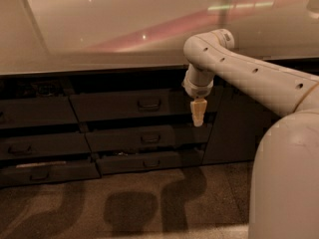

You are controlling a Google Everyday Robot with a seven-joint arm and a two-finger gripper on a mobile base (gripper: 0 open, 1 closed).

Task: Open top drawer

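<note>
Camera view: end effector under countertop, seemingly beside top drawer.

Nothing can be read here: no text, label, brand, number or sign. The bench shows only glare and pale streaks of reflected light on its top, none of which form letters. The claw bears no legible mark either. It hangs pointing downward just below the bench's front edge, right of the middle of that edge and well short of the right corner.
</note>
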